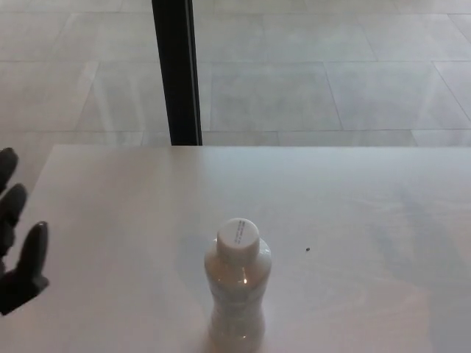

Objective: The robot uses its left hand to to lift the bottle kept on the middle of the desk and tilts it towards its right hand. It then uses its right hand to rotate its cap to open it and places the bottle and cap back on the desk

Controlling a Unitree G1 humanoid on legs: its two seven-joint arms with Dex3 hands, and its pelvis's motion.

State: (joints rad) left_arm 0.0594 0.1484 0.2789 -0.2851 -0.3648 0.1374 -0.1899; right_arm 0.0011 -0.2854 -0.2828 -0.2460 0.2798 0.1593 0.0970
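Left hand (16,235) is being shown at the far left edge of the head view, its black fingers (34,250) spread apart and holding nothing, well apart from the bottle (237,287). Only part of the hand is being seen, and the right hand is not being shown at all. The opaque white bottle is standing upright on the near middle of the pale desk (353,206), with its white cap (238,234) seated on top and pointing up toward the camera. A tiny dark speck (307,250) is lying on the desk just to the right of the bottle, and a black post (176,73) is standing beyond the far edge against the tiled floor (309,81). The step in hand is being judged as the reach toward the bottle, with the lift not yet begun. For a good grasp, the hand is best being brought in from the left at the height of the bottle's waist, fingers kept apart until the body is between thumb and fingers. The cap and neck are best being left free for the right hand. Since the bottle is narrow and probably light, a sideways knock is being judged as the main risk, so a slow, level approach is being advised.
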